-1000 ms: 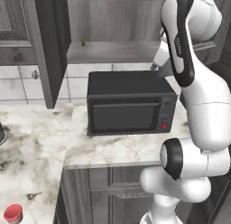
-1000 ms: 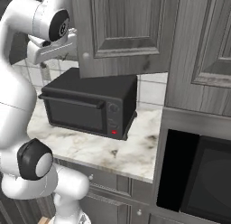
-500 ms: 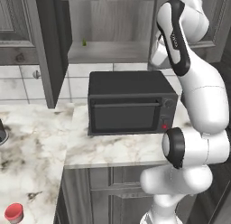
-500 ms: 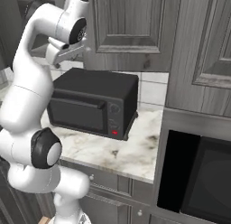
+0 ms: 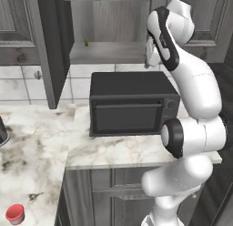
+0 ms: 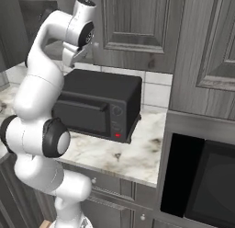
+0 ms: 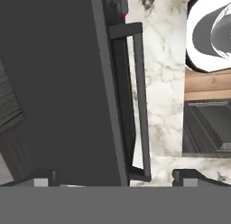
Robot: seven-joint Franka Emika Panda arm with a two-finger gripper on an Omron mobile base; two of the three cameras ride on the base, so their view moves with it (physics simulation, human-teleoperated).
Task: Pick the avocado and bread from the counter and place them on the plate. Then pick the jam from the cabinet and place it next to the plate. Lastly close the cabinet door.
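Red jam (image 5: 15, 213) sits on the marble tabletop (image 5: 32, 152) at lower left, well apart from the black microwave (image 5: 129, 106). Above the microwave, the cabinet (image 5: 107, 49) stands with its door (image 5: 52, 47) open. Spread wide and empty, the end effector (image 7: 113, 175) looks down the microwave's front. Since the earlier frame the arm has shifted, and it now rises in front of the microwave.

Cabinet door (image 5: 50, 47) hangs wide open at the left — inside, on the grey shelf (image 5: 107, 52), there's a tiny green thing, too small to tell what. Black microwave (image 5: 132, 109) sits on the marble counter (image 5: 45, 143) right under it. Red jam (image 5: 15, 214) jar is down at the near corner — well apart from everything. The white arm (image 5: 191, 111) towers beside the microwave.
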